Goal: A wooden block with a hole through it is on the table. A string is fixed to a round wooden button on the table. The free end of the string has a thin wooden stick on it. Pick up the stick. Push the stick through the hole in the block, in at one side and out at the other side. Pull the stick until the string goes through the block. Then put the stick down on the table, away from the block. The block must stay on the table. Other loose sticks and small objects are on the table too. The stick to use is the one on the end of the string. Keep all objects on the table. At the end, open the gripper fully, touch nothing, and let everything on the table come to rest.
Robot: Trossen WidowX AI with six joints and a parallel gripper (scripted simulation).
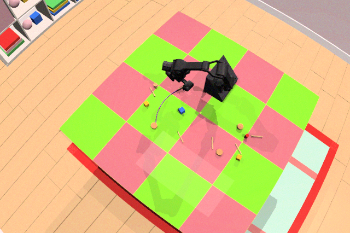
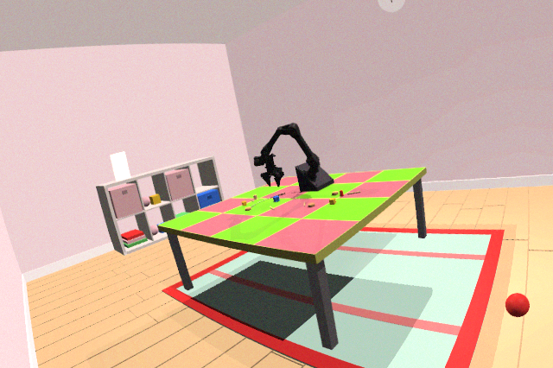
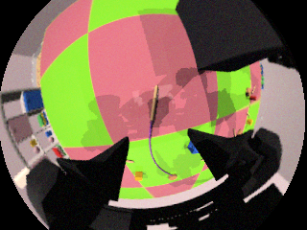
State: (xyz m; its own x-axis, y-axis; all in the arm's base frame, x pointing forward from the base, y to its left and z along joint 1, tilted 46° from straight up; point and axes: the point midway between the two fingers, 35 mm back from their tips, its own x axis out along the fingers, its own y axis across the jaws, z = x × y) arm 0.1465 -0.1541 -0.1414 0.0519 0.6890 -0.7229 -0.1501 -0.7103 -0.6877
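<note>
The stick [image 1: 179,87] [image 3: 154,103] lies on the table, partly hidden by the gripper in the top view. The purple string [image 1: 161,103] [image 3: 151,144] curves from it to the round wooden button [image 1: 153,125] [image 2: 247,209] [image 3: 173,177]. A small blue block [image 1: 181,110] [image 2: 276,199] [image 3: 193,148] stands to one side of the string, apart from it; no hole can be made out in it. My gripper [image 2: 274,185] [image 3: 159,136] is open and empty, pointing down above the table near the stick. In the wrist view the stick lies beyond the fingertips.
A yellow cube [image 1: 146,103] [image 3: 138,175], a small round piece [image 1: 155,85] and a loose stick [image 1: 152,91] lie left of the string. Another stick [image 1: 180,137] lies beyond the blue block. Farther right are a red piece [image 1: 246,135], a yellow cube [image 1: 238,157], more sticks and buttons.
</note>
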